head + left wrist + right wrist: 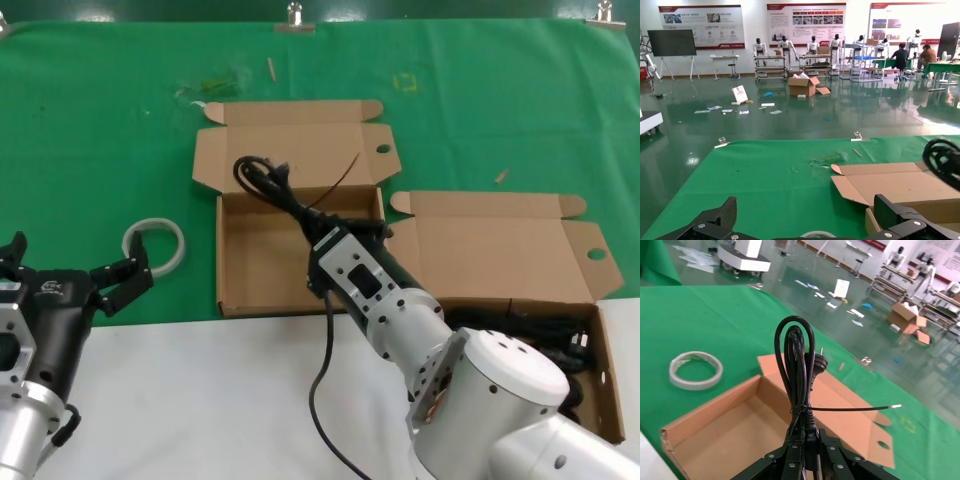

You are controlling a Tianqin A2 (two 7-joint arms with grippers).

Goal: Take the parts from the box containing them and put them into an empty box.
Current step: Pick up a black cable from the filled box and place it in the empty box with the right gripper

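My right gripper [322, 232] is shut on a black coiled power cord [262, 180], held above the empty box [232, 262], whose lid lies open behind it. In the right wrist view the cord [799, 365] stands up from the gripper [810, 439], its loop and plug in front of the open lid and the green cloth. The box containing the parts [603, 385] sits to the right, lid open, with more black cords [545, 325] partly hidden behind my right arm. My left gripper [118, 282] hangs open and empty at the lower left.
A whitish tape ring [156, 243] lies on the green cloth [100, 140] just beyond my left gripper [807, 216]. A black cable [320, 390] hangs beside my right arm over the white table front. Small scraps lie on the cloth at the back.
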